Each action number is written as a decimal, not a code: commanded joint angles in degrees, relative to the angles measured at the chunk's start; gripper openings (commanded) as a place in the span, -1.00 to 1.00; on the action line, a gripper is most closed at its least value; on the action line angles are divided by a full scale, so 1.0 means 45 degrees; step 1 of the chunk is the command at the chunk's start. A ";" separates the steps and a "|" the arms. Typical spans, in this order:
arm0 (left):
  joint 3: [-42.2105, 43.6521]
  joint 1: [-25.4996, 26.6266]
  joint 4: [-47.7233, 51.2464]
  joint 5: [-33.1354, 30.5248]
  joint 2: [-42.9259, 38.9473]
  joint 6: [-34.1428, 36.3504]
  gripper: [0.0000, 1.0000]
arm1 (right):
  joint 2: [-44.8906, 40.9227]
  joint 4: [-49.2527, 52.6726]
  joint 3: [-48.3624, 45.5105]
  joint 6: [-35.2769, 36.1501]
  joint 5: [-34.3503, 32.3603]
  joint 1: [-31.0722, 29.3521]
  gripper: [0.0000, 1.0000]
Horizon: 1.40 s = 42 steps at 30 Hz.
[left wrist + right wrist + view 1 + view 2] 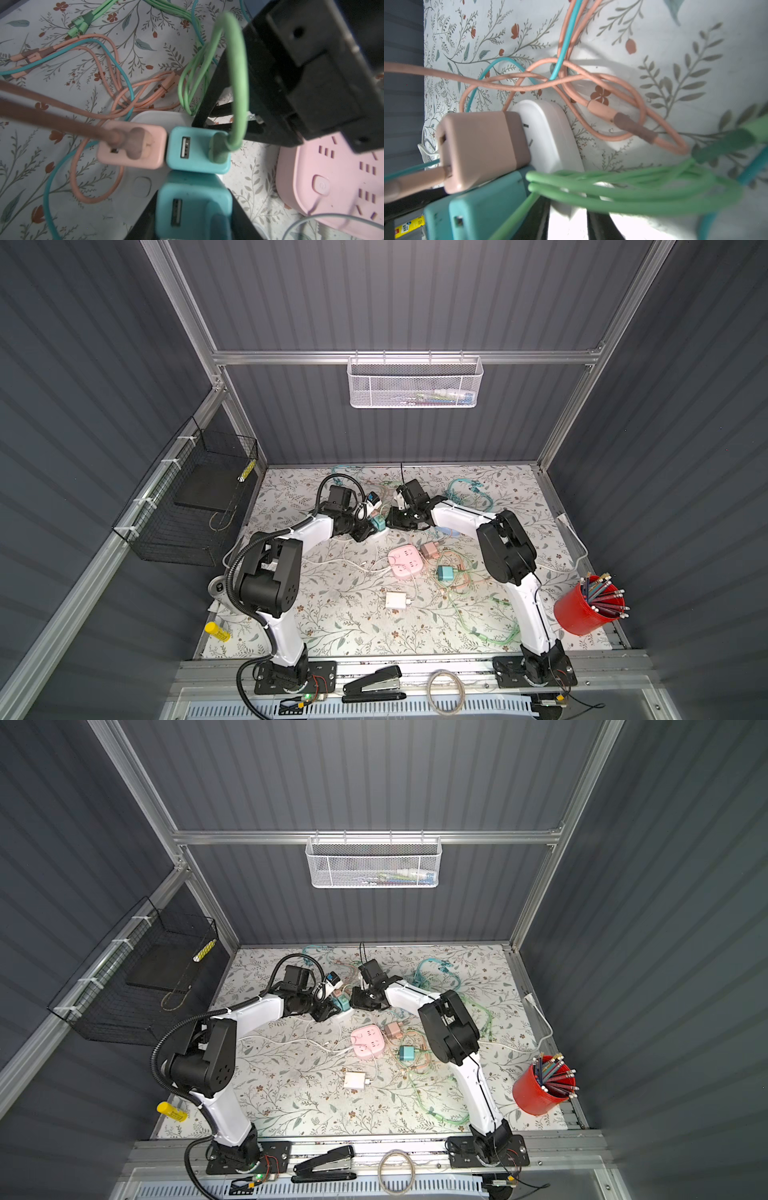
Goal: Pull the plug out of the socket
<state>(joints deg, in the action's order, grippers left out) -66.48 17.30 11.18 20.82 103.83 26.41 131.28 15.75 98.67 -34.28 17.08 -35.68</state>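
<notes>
Only left wrist view shows left hand [193,198] grasping teal plug [195,214]; right hand [569,223] unclear.

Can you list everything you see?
white power strip: 1, white, between claws
pink power strip: 1, pink, mid-table
teal chargers: 3, teal, two on white power strip, one loose
pink chargers: 2, pink, one plugged in, one loose
white charger: 1, white, loose
cables: many, mixed colours, tangled
pencil cup: 1, red, right edge
stapler: 1, black, front rail
yellow tube: 1, yellow, front-left
baskets: 2, white and black, on walls
left claw: 1, black, gripping teal charger
right claw: 1, black, astride white power strip
</notes>
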 commanded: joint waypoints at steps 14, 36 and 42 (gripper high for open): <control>-0.0268 0.0023 0.0842 -0.0535 -0.0980 0.0030 -0.45 | -0.0131 0.0979 -0.1156 -0.0195 -0.0305 -0.0210 -0.32; 0.0835 -0.1135 -0.0233 -0.0816 -0.1924 -0.2084 -0.42 | -0.0895 0.0758 -0.1284 0.0225 -0.0061 -0.0191 -0.07; 0.0867 -0.1688 -0.0240 -0.0972 -0.1738 -0.2822 -0.41 | -0.1155 0.0778 -0.1371 0.0362 -0.0085 -0.0177 -0.02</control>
<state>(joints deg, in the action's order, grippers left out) -63.07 10.76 10.61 16.05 96.86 16.49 127.83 16.88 93.56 -33.82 16.97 -36.21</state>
